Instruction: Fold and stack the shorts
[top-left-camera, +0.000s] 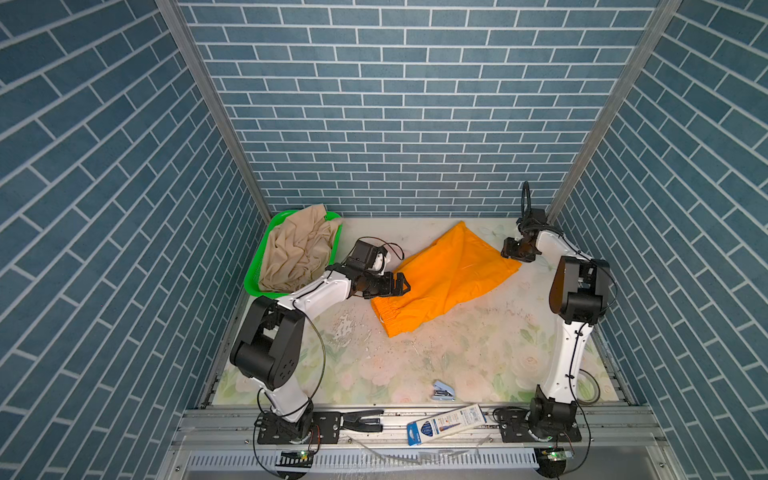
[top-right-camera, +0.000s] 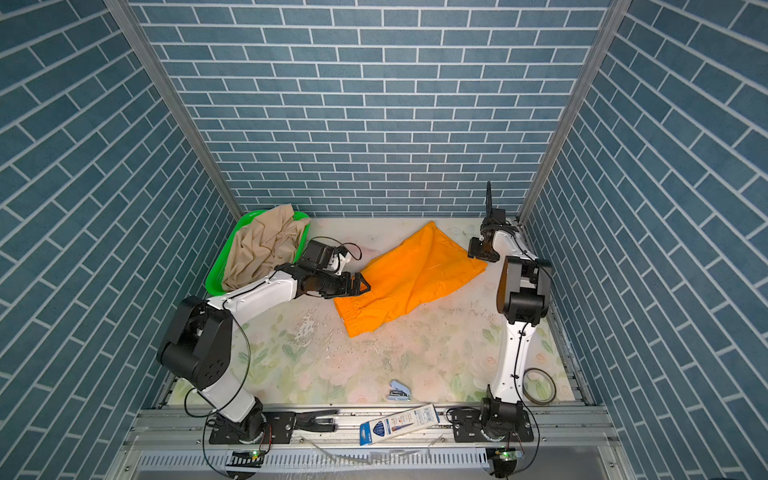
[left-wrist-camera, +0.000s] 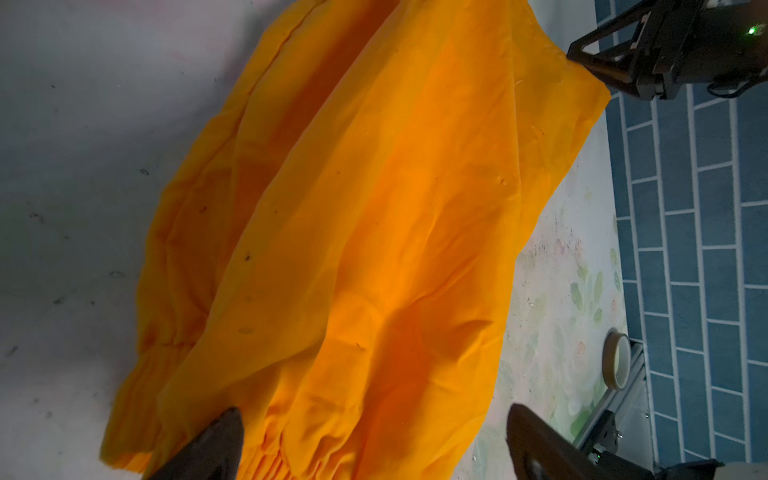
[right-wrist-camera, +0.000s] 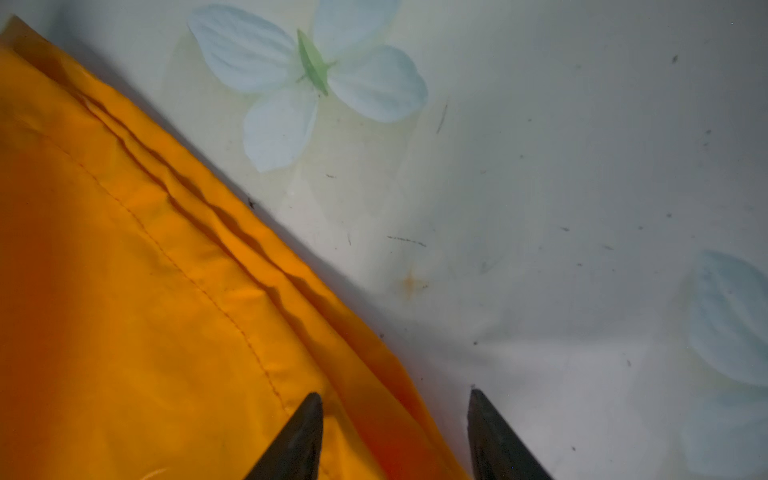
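Observation:
The orange shorts (top-left-camera: 449, 278) (top-right-camera: 411, 278) lie folded lengthwise on the floral table, with the gathered waistband toward the near left. At that waistband my left gripper (top-left-camera: 401, 284) (top-right-camera: 360, 286) is open. In the left wrist view, the left gripper (left-wrist-camera: 374, 415) straddles the orange shorts (left-wrist-camera: 353, 249). My right gripper (top-left-camera: 509, 253) (top-right-camera: 478, 253) is open at the far right hem corner. In the right wrist view, the right gripper (right-wrist-camera: 395, 397) has one fingertip over the orange shorts (right-wrist-camera: 145, 311) and one over bare table. The beige shorts (top-left-camera: 299, 253) (top-right-camera: 266, 249) lie crumpled in the basket.
The green basket (top-left-camera: 250, 284) (top-right-camera: 212, 284) stands at the back left, against the wall. A blue stapler (top-left-camera: 442, 390) (top-right-camera: 399, 390) and a pen box (top-left-camera: 446, 424) (top-right-camera: 399, 424) lie near the front rail. A tape roll (top-right-camera: 539, 386) (left-wrist-camera: 617, 359) sits at the front right. Tiled walls close three sides.

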